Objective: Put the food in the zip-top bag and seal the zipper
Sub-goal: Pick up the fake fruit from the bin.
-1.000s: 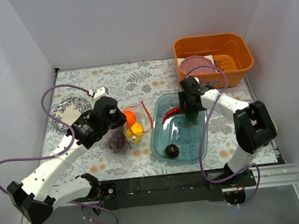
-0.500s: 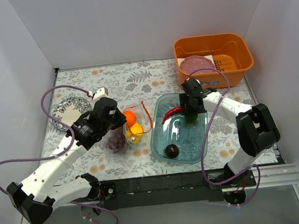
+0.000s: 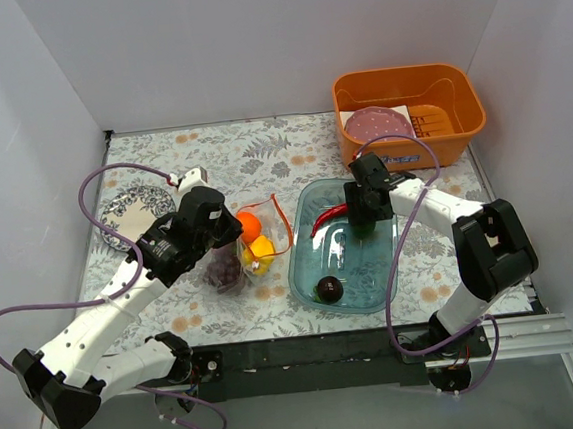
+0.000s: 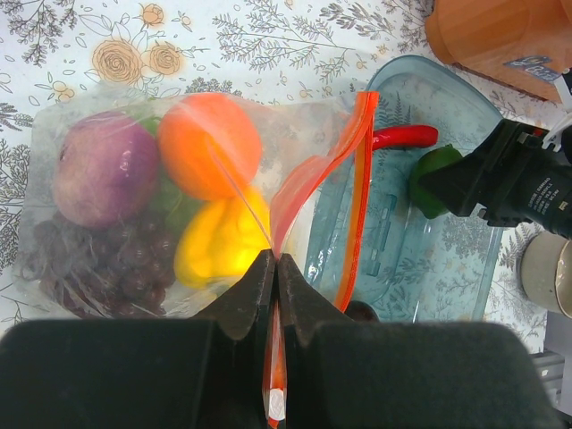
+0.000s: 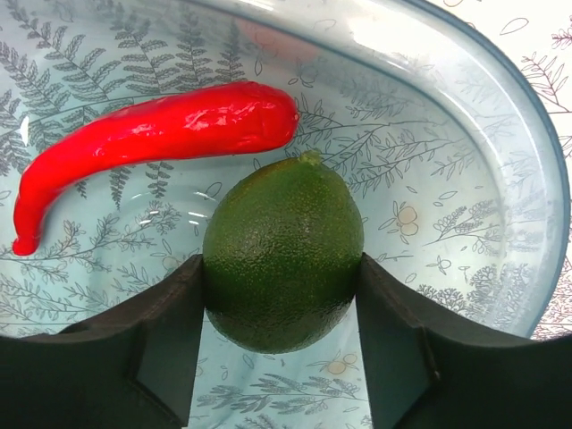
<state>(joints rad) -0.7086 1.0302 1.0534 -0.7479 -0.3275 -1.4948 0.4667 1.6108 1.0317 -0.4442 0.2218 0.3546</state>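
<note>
The clear zip-top bag (image 4: 98, 223) lies left of the blue tray (image 3: 371, 267) and holds the orange (image 4: 210, 145), the yellow pepper (image 4: 219, 241), the purple onion (image 4: 105, 170) and dark grapes (image 4: 116, 268). My left gripper (image 4: 275, 268) is shut on the bag's red-orange zipper strip (image 4: 353, 197) and holds the mouth open toward the tray. My right gripper (image 5: 281, 286) is shut on the green lime (image 5: 281, 255) inside the tray, beside the red chilli (image 5: 152, 130). A dark plum (image 3: 327, 289) sits at the tray's near end.
An orange bin (image 3: 408, 113) with the pink dotted disc (image 3: 379, 123) stands at the back right. A patterned plate (image 3: 135, 208) lies at the left. White walls close in the flowered table mat on three sides.
The right gripper has shifted very slightly within the tray, with the lime between its fingers. The left arm and the bag have not moved.
</note>
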